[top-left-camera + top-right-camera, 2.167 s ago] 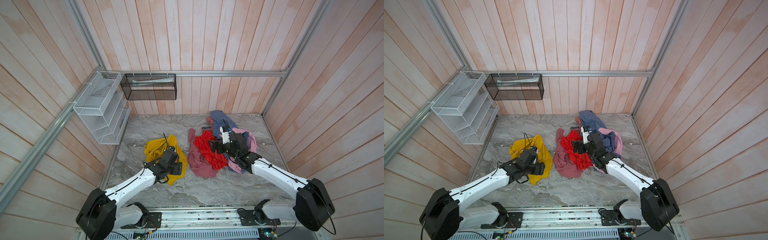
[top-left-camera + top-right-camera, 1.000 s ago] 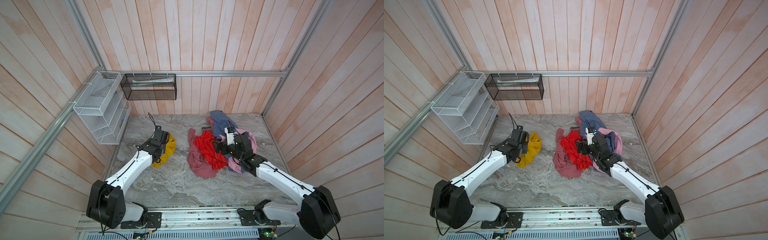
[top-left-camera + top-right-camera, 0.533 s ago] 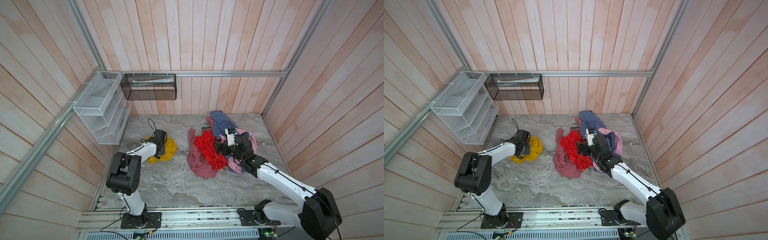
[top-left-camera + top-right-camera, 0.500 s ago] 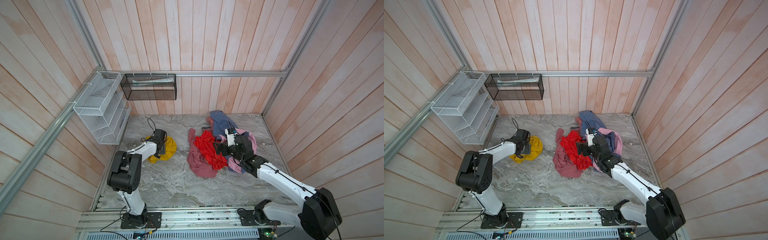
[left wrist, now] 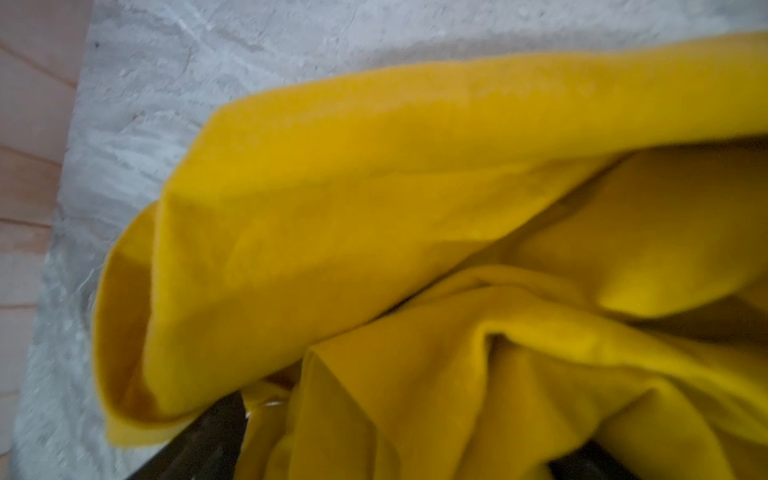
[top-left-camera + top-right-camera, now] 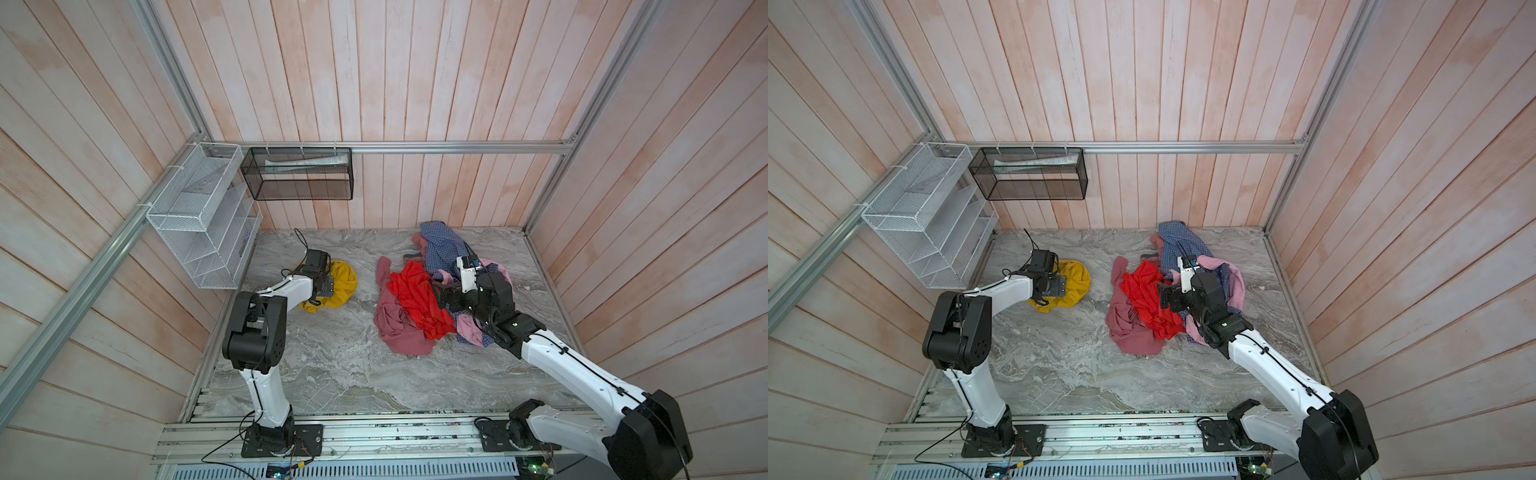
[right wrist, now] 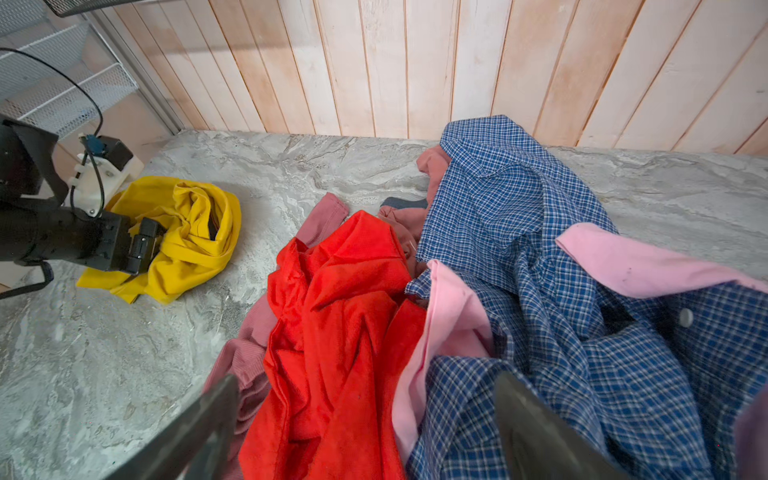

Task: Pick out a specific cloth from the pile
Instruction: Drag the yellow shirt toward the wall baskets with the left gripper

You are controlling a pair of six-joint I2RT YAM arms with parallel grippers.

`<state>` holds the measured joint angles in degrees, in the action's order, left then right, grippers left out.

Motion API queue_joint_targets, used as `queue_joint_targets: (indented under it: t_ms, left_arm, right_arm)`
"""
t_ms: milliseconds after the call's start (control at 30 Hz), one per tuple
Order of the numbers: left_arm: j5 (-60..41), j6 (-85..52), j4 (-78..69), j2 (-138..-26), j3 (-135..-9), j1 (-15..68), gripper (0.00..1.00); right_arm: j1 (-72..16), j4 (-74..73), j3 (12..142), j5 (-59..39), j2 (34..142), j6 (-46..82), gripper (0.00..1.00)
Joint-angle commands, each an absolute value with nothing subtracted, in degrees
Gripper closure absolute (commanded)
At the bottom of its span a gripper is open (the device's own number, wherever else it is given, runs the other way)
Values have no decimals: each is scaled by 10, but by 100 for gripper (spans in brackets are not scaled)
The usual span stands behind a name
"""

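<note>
The cloth is a single plain mustard-yellow garment, bunched into a loose mound on the left of the bench. It is well apart from the pile on the right, so the picking-out looks done or nearly so.

It looks light, soft and limp. It should sag and trail from any hold and will not slip easily. A thick raised fold, such as the rolled edge in the left wrist view, seems a better hold than a flat single layer.

The left end effector sits at the mound's left side. Its jaws are wide apart, with folds draped over and between them and nothing visibly pinched. The right end effector hangs over the near part of the pile, also spread wide and empty.

Four garments show in the pile:
- one red cloth
- one blue checked shirt
- one pink garment
- one rose garment

A small dark scrap peeks out on the far side. On the far-left walls hang one white rack and one black basket.
</note>
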<state>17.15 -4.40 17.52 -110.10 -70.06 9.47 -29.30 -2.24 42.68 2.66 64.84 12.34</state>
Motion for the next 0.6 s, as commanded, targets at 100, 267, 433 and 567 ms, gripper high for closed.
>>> queue_joint_targets:
  t_ms: [100, 267, 433, 567]
  left_arm:
    - [84, -27, 215, -1198, -768, 66, 37]
    - [9, -59, 247, -1236, -828, 16, 81]
    - [37, -90, 256, -1254, -867, -21, 91]
    - [34, -98, 263, -1272, -907, -42, 94]
  right_arm:
    - [-287, 3, 432, 45, 641, 115, 4]
    - [-280, 8, 432, 46, 635, 116, 4]
    - [-272, 12, 430, 49, 633, 113, 4]
    - [-265, 13, 424, 54, 634, 112, 4]
